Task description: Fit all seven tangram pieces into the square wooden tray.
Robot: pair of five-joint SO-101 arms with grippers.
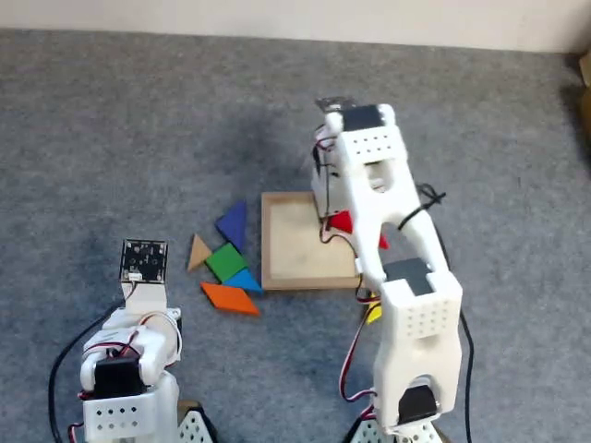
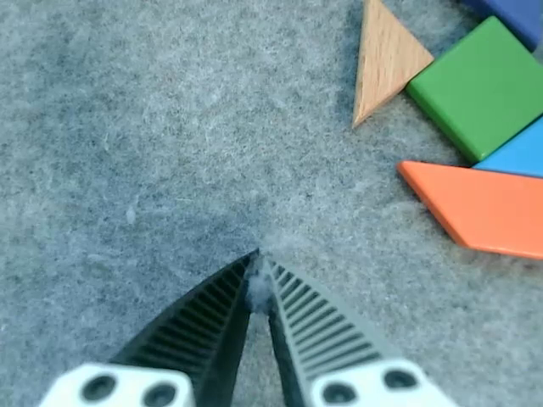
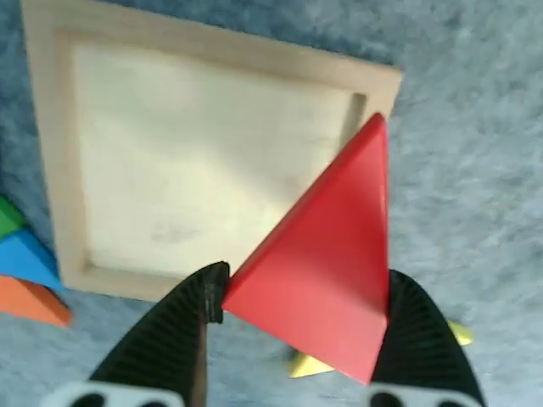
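Note:
The square wooden tray [image 1: 277,242] lies on the grey carpet with nothing inside it; its rim [image 3: 53,144] also shows in the right wrist view. My right gripper [image 3: 307,292] is shut on a large red triangle [image 3: 327,263], held over the tray's right edge [image 1: 340,221]. A yellow piece [image 1: 373,314] lies on the carpet beside the right arm. Left of the tray lie a dark blue triangle [image 1: 233,223], a wooden triangle [image 1: 198,251], a green square [image 1: 224,261], a light blue triangle [image 1: 244,278] and an orange parallelogram [image 1: 231,297]. My left gripper [image 2: 257,271] is shut and empty, over bare carpet short of the wooden triangle [image 2: 383,55].
The left arm [image 1: 138,277] stands at the front left, a short way from the loose pieces. Open grey carpet stretches behind and to the left of the tray. A pale wall edge runs along the far side.

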